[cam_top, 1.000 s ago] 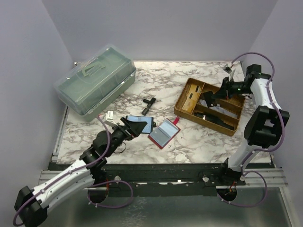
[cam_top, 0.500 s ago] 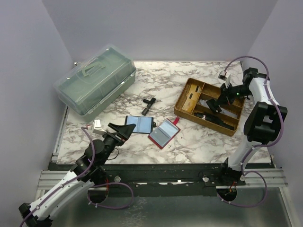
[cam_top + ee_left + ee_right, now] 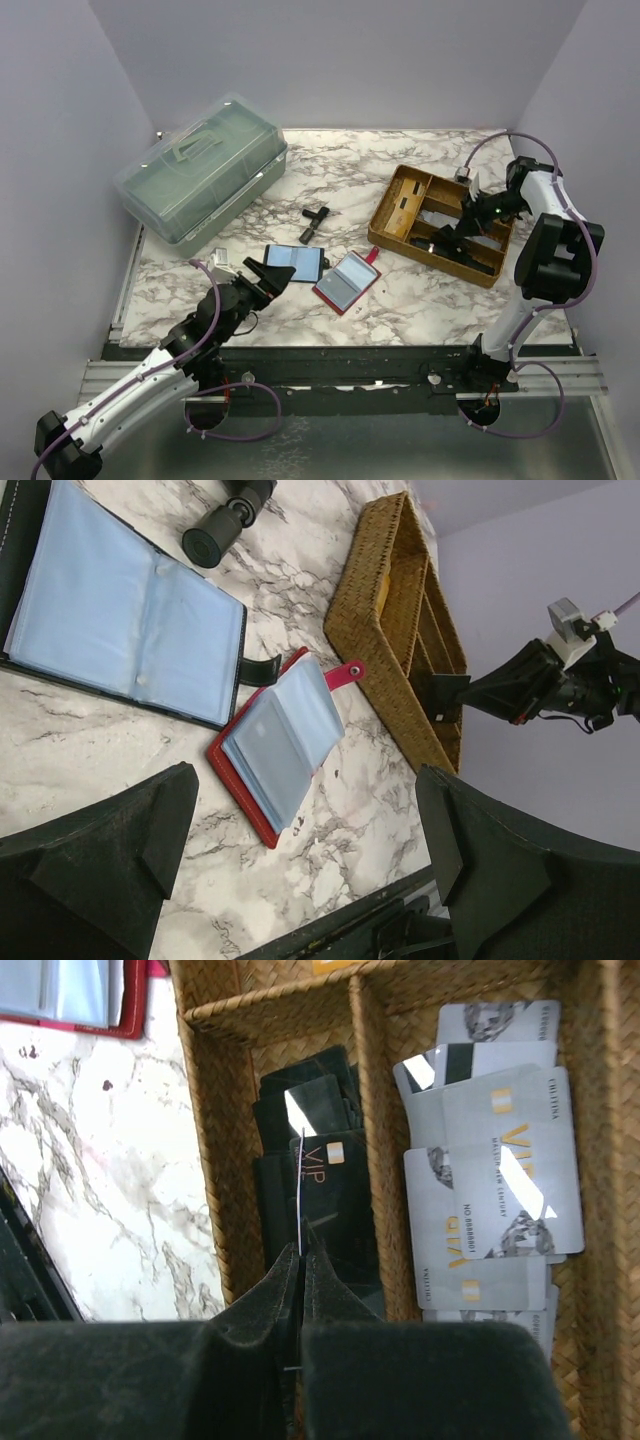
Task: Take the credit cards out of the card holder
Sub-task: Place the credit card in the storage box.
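Note:
Two card holders lie open on the marble: a black one (image 3: 295,262) (image 3: 120,610) and a red one (image 3: 347,281) (image 3: 280,745), both showing light blue sleeves. My left gripper (image 3: 272,275) (image 3: 310,880) hangs open and empty just near-left of the black holder. My right gripper (image 3: 445,236) (image 3: 302,1255) is shut on a thin credit card (image 3: 300,1190), seen edge-on, over the front slot of the wicker tray (image 3: 400,195) (image 3: 215,1160). Black cards (image 3: 330,1170) lie in that slot. Grey cards (image 3: 500,1170) lie in the slot beside it.
A clear lidded plastic box (image 3: 200,180) stands at the back left. A small black cylinder-shaped piece (image 3: 315,220) (image 3: 225,520) lies behind the black holder. The wicker tray sits at the right, close to the right arm.
My left gripper has drawn back off the black holder toward the near left and opened wider. My right gripper has come down and nearer over the tray, still shut on the card.

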{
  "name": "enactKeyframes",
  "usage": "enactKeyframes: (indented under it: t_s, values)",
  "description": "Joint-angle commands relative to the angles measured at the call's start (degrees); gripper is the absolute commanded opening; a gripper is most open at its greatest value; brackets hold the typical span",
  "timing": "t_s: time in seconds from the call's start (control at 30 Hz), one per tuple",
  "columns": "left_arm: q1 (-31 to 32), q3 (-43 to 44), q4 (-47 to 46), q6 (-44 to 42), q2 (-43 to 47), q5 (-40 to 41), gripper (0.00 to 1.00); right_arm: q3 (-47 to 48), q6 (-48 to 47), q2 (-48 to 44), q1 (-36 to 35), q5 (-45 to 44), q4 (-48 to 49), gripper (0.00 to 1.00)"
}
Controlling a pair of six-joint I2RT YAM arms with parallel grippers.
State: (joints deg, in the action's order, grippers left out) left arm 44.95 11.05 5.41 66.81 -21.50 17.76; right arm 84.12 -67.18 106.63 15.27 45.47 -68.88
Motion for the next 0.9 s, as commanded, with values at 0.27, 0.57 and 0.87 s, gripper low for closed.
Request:
enactKeyframes:
  t_s: [0.27, 0.57, 0.87]
  values:
    - [-0.30, -0.15, -6.22, 1.58, -3.10, -5.93, 0.99, -5.46, 2.30, -2.49, -4.68, -8.57, 6.46, 0.22]
    - [-0.27, 1.24, -10.80, 3.51, -12.99, -9.11, 0.99, 1.72, 15.51, -9.15, -4.86, -3.95, 10.05, 0.33]
    - [-0.38, 2.87, -18.08, 7.04, -26.29, -12.85, 0.99, -14.19, 5.58, -19.56, -7.74, 34.95, 8.16, 0.33]
